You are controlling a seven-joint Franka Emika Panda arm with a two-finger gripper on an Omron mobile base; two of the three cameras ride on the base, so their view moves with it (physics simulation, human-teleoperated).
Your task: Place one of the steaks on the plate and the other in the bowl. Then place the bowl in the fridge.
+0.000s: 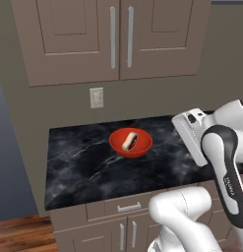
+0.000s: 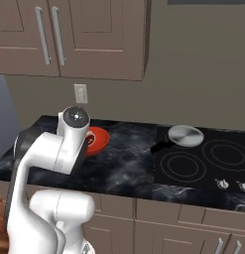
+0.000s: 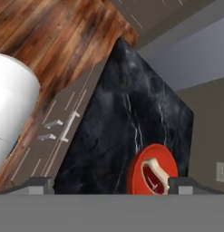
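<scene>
The red-orange bowl (image 1: pixel 130 143) sits on the black marble counter (image 1: pixel 83 167), toward its back. One steak (image 1: pixel 129 141), red with a cream fat rim, lies inside it. In the right base view my arm covers part of the bowl (image 2: pixel 98 139). In the hand view the bowl (image 3: pixel 139 168) and the steak (image 3: pixel 154 177) lie low and right of centre, close to the right fingertip (image 3: pixel 185 184). My gripper (image 3: pixel 112 185) is open, holds nothing and hovers above the counter, apart from the bowl. The plate and the fridge are out of view.
A grey frying pan (image 2: pixel 184 135) with a black handle rests on the stovetop (image 2: pixel 203 161) right of the counter. Wall cabinets (image 1: pixel 113 34) hang above, and an outlet (image 1: pixel 96 97) is on the wall. Drawers (image 1: pixel 129 207) sit below; wood floor (image 1: pixel 19 234) lies past the counter's left end.
</scene>
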